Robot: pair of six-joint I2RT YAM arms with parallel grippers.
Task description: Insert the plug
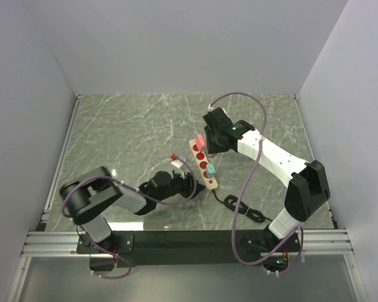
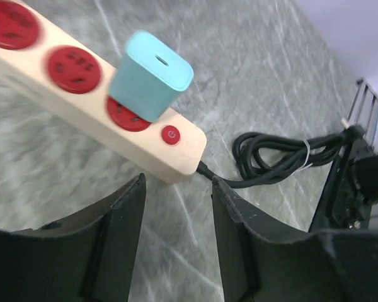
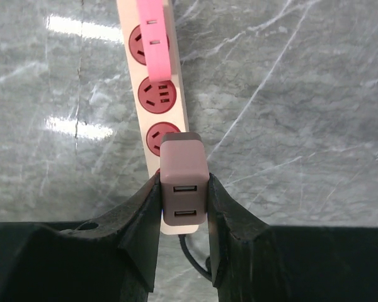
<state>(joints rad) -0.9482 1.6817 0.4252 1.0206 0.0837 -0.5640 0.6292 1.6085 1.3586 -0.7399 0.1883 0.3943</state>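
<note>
A cream power strip (image 1: 203, 165) with red sockets lies at the table's middle. A pink plug (image 1: 199, 139) sits in its far end and a teal plug (image 1: 210, 170) near its cable end. My right gripper (image 3: 184, 182) is shut on a mauve two-port USB charger (image 3: 184, 165) and holds it above the strip (image 3: 167, 94), over the sockets below the pink plug (image 3: 154, 38). My left gripper (image 2: 177, 189) is open and empty, just short of the strip's cable end (image 2: 170, 157), beside the teal plug (image 2: 152, 75).
The strip's black cable lies coiled (image 1: 246, 207) at the front right, also in the left wrist view (image 2: 283, 154). A small white item with a red tip (image 1: 175, 158) is part of my left gripper. White walls enclose the table.
</note>
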